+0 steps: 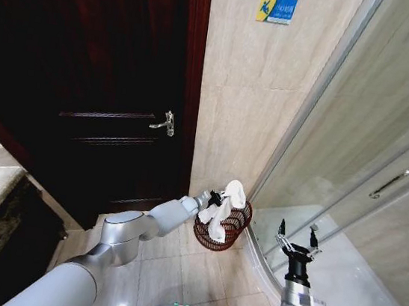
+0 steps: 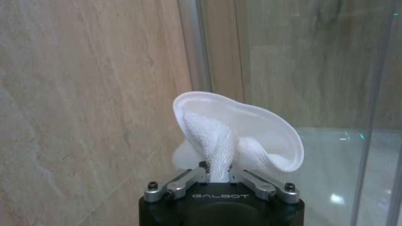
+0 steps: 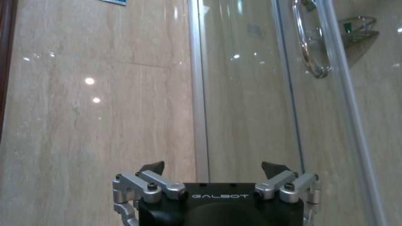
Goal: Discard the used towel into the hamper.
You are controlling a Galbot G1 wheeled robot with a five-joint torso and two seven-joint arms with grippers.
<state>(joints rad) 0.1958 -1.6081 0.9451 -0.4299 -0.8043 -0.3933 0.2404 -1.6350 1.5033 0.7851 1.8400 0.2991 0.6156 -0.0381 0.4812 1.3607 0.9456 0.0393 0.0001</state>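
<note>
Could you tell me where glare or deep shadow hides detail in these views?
Head view: the door is nearly black; white towel over the hamper stays readable. Right wrist view: light spots glare on the wall tile. Left wrist view: evenly lit, towel weave clear.

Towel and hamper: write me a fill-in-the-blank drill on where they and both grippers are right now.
1. The left gripper is shut on the white ____.
2. The towel hangs over the reddish-brown wire ____.
3. The right gripper waits with its jaws ____, beside the glass shower door.
4. The hamper stands on the floor between the dark wooden ____ and the shower enclosure.

Missing words: towel; hamper; open; door
</note>
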